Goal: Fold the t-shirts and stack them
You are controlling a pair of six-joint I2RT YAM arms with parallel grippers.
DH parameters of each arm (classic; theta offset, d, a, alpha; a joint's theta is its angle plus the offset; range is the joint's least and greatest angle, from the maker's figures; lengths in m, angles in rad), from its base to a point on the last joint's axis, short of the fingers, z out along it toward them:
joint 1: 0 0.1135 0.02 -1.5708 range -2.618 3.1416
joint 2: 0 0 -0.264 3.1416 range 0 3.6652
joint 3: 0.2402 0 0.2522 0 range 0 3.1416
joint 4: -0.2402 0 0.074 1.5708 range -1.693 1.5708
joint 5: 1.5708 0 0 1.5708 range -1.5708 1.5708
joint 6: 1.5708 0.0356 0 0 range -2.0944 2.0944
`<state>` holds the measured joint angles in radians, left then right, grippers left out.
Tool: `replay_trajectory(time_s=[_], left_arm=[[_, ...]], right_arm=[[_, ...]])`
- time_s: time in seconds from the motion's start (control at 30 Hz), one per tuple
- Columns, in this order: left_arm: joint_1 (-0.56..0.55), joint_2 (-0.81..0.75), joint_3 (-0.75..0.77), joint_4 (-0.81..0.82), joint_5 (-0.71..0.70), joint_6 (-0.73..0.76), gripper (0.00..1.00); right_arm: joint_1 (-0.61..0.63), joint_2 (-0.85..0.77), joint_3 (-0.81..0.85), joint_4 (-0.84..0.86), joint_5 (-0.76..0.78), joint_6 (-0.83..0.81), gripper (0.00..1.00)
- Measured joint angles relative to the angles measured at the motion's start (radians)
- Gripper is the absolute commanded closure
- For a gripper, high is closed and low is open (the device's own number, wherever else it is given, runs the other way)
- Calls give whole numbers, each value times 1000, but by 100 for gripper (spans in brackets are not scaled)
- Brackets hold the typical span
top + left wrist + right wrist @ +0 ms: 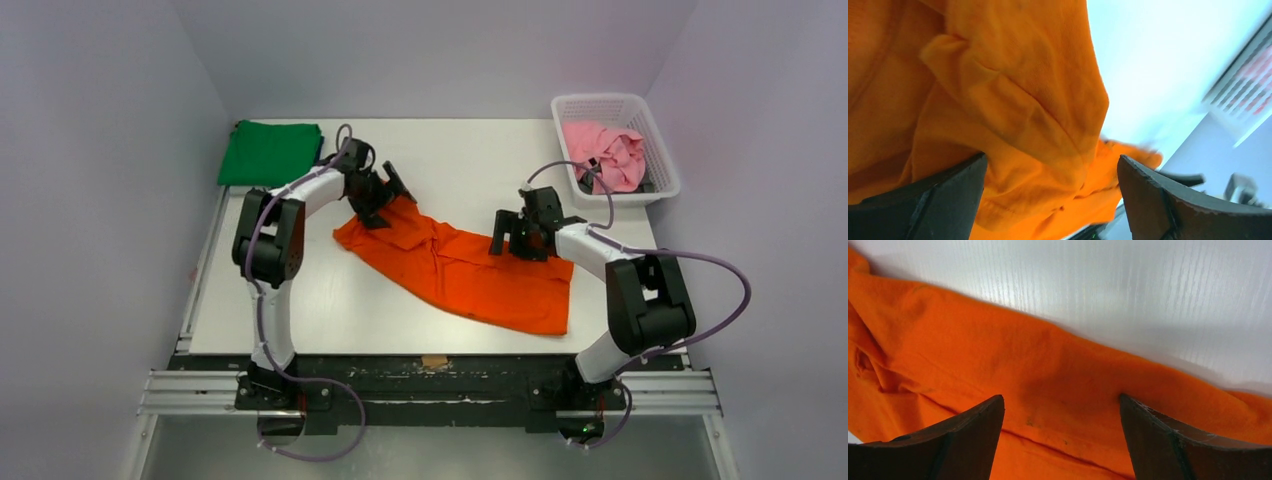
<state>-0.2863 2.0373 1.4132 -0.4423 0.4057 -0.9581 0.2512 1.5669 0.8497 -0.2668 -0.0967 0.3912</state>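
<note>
The orange t-shirt [460,270] lies rumpled across the middle of the table, stretched from upper left to lower right. My left gripper [378,200] is open over its upper left end; in the left wrist view the orange fabric [1013,110] bunches between the wide-apart fingers [943,200]. My right gripper [512,240] is open over the shirt's far edge; the right wrist view shows flat orange cloth [1048,385] between its fingers [1163,440]. A green t-shirt [270,152] lies folded at the far left corner. A pink t-shirt [605,155] sits crumpled in the basket. The dark blue t-shirt lies under the green one, its edge showing.
The white lattice basket [662,150] stands at the far right corner of the white table [300,300]. Grey walls close in the table on three sides. A metal rail [430,392] runs along the near edge by the arm bases.
</note>
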Motion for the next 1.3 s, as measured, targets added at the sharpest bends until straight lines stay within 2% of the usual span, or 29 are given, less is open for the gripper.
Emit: replay_trajectory(time_s=[0.23, 0.33, 0.47, 0.6, 0.7, 0.87, 0.97, 1.07, 1.2, 1.3], left_arm=[[11, 416, 675, -129, 21, 6, 0], [6, 518, 830, -129, 61, -20, 0], [4, 535, 842, -95, 89, -65, 0], [3, 542, 842, -72, 93, -99, 0], [3, 546, 842, -53, 98, -113, 0], [0, 553, 843, -26, 114, -132, 0], [-2, 553, 843, -24, 117, -124, 0], [-4, 542, 838, -30, 115, -94, 0], [-5, 488, 833, -66, 115, -30, 0], [-5, 392, 818, -108, 108, 39, 0]], right_arm=[[-1, 77, 87, -26, -2, 5, 17], [-1, 85, 100, -45, -13, 18, 17], [11, 66, 92, -98, -60, 34, 17], [80, -12, 11, -145, -155, 57, 13], [180, -64, -41, -172, -237, 70, 11], [365, -75, -30, -261, -307, 64, 10], [394, -116, 16, -340, -266, 56, 9], [389, -153, 102, -382, -154, 53, 9], [385, -140, 237, -338, -40, 42, 9], [383, -69, 333, -279, 3, 18, 9]])
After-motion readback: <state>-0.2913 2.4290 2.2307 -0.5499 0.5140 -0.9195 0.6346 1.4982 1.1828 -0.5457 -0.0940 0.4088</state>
